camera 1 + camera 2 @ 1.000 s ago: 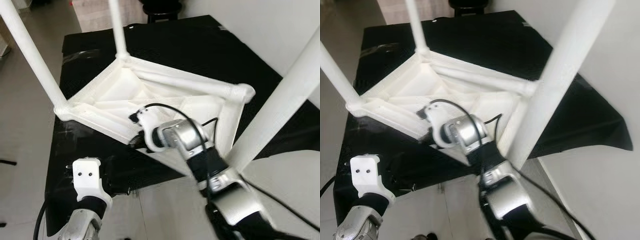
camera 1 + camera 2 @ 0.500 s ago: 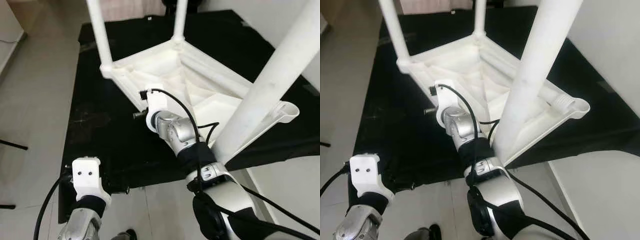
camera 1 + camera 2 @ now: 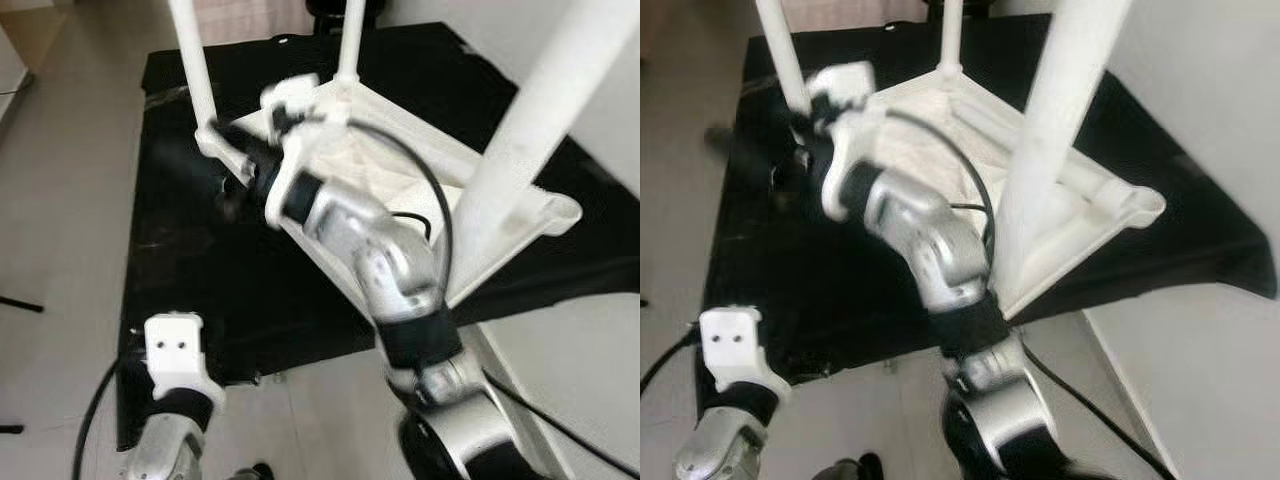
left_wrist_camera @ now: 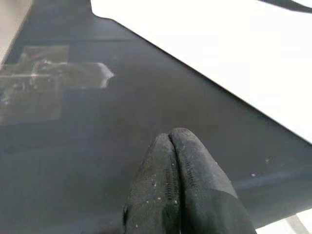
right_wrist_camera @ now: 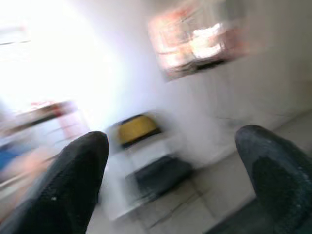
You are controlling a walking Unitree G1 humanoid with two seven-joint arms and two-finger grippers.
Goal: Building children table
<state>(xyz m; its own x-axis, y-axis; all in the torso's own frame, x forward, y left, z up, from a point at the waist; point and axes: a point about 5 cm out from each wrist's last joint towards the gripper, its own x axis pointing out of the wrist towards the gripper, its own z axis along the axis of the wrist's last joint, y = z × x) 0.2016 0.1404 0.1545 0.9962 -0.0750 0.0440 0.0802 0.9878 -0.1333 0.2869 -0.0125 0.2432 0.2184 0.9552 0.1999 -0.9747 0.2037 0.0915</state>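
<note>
Table (image 3: 400, 160), upside down with legs pointing up, is lying on the black mat (image 3: 180, 250) toward its far right corner, probably for leg fitting. Right end effector (image 5: 165, 180) is gaping wide, empty, reaching beyond the tabletop's near-left corner. Left end effector (image 4: 178, 195) is hovering pinched closed over the mat's near-left edge, where open mat is leaving room.

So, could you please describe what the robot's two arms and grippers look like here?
Both arms are silver metal with black joints and white wrist housings; the left arm's housing has two small dark holes. A black cable loops along the right arm. Each gripper has two black, textured, round-tipped fingers.
</note>
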